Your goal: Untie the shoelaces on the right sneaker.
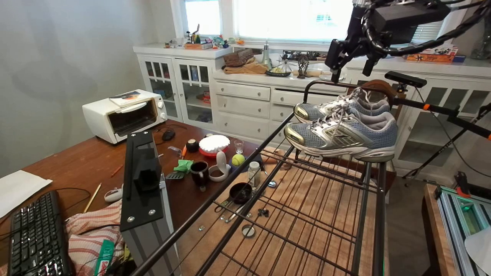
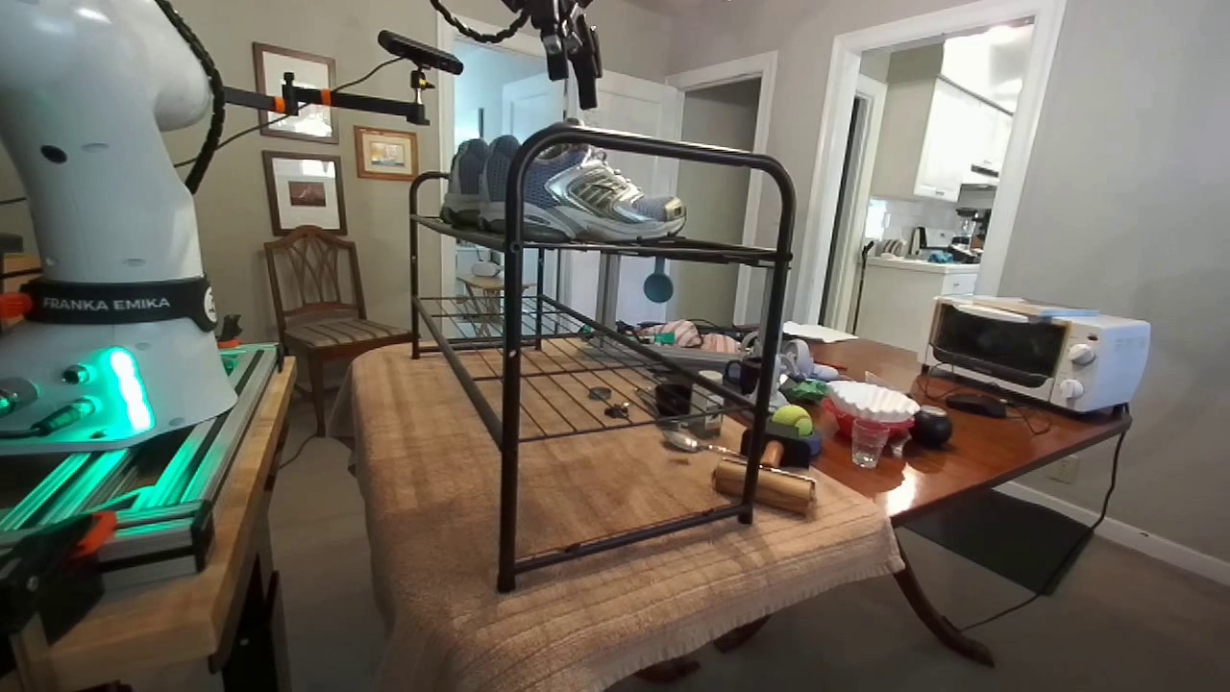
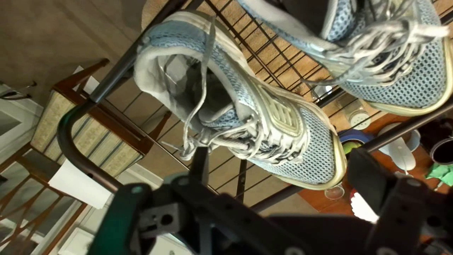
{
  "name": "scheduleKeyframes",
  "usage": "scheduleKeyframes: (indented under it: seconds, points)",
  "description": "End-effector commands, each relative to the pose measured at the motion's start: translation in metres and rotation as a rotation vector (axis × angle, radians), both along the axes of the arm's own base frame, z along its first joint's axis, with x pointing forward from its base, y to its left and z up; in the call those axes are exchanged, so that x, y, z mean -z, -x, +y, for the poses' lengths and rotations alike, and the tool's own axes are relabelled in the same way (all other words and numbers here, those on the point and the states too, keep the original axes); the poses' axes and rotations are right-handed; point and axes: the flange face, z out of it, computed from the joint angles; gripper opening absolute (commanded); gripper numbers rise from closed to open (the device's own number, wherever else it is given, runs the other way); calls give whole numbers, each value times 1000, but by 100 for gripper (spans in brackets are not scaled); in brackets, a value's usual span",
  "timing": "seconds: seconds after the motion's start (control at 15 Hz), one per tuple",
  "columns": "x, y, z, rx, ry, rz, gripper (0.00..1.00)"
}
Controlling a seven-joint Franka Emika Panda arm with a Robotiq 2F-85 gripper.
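Note:
Two blue-and-silver sneakers stand side by side on the top shelf of a black wire rack (image 2: 512,384). The right sneaker (image 3: 279,106) is central in the wrist view; it is also in both exterior views (image 1: 316,112) (image 2: 586,197). Its pale laces (image 3: 244,141) bunch at the tongue, and a long strand runs over the opening to the heel. I cannot tell if a knot holds. The left sneaker (image 3: 410,85) is at the upper right. My gripper (image 3: 281,156) is open and empty above the right sneaker (image 1: 351,73). One fingertip overlaps the lace bunch in view; contact cannot be told.
The rack's curved end bar (image 2: 653,142) rises beside the right sneaker. A camera on an arm (image 1: 406,78) stands near the heels. Below are a towel (image 2: 615,615), a wooden mallet (image 2: 764,485), a tennis ball (image 1: 238,159) and a toaster oven (image 1: 126,115).

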Motion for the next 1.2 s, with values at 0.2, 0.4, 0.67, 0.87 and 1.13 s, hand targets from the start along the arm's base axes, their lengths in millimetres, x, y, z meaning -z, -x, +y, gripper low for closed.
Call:
scheduleKeyframes:
  seconds: [0.2, 0.4, 0.67, 0.87, 1.13]
  points:
    - [-2, 4, -11, -70, 35, -56, 100]
    - [-4, -2, -11, -37, 14, -33, 100]
    - [-3, 0, -8, -34, -1, -20, 100]
    - [2, 14, 5, -59, -3, 5, 100]
    - [11, 29, 18, -121, 66, -2, 100]
